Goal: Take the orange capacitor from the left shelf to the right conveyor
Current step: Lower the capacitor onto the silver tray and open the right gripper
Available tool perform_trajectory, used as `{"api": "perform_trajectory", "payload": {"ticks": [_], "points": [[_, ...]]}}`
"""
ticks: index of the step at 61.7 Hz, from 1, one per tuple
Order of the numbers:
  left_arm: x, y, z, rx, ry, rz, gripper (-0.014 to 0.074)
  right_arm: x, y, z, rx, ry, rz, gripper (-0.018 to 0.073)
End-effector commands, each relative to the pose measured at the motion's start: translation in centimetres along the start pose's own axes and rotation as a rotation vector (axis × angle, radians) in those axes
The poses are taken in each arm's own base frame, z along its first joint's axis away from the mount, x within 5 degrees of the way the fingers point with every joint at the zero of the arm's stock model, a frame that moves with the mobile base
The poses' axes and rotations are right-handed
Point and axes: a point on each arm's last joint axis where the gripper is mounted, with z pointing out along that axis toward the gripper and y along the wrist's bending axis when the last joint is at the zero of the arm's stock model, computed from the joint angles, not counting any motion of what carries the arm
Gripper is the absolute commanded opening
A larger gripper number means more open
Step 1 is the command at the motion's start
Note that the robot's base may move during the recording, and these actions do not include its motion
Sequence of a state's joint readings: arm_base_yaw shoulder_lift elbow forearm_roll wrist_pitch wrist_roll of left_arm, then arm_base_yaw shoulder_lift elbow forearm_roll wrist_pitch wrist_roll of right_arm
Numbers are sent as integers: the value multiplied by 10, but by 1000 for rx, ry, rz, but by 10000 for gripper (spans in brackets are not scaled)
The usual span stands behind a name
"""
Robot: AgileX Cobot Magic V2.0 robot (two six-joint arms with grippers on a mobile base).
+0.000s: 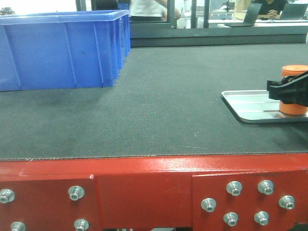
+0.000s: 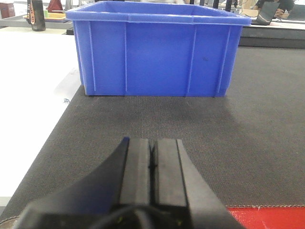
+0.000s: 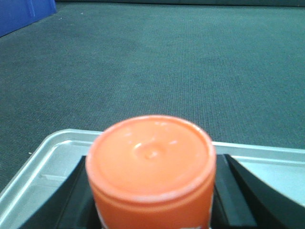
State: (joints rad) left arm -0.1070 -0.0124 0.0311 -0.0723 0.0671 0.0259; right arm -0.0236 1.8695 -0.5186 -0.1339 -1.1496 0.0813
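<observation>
The orange capacitor, a squat orange cylinder, stands upright at the near right of a silver tray at the right edge of the front view. My right gripper is shut on it; black fingers flank both sides of the capacitor in the right wrist view, above the tray. My left gripper is shut and empty, low over the dark mat, pointing at a blue bin. The left gripper does not show in the front view.
The blue plastic bin stands at the back left of the dark textured mat. A red metal frame with bolts runs along the mat's front edge. Desks and people are far behind.
</observation>
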Motion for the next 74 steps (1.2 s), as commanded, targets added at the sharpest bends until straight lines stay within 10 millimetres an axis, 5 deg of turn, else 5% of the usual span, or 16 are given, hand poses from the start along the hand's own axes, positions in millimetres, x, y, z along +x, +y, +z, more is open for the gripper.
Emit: {"api": "perform_trajectory", "payload": {"ticks": [1, 7, 29, 49, 55, 70, 74], "points": [[-10, 0, -2, 2, -105, -3, -127, -22, 1, 1, -15, -139, -12, 474], [-10, 0, -2, 2, -105, -3, -127, -22, 1, 1, -15, -137, 0, 649], [-10, 0, -2, 2, -105, -3, -127, -51, 2, -15, 4, -46, 40, 625], [-10, 0, -2, 2, -105, -3, -127, -125, 7, -78, 61, 13, 8, 615], [-10, 0, -2, 2, -105, -3, -127, -139, 11, -102, 75, 38, 2, 533], [-10, 0, -2, 2, -105, -3, -127, -162, 16, -167, 109, 44, -5, 93], [-10, 0, -2, 2, -105, -3, -127, -165, 17, -179, 116, 34, -5, 50]]}}
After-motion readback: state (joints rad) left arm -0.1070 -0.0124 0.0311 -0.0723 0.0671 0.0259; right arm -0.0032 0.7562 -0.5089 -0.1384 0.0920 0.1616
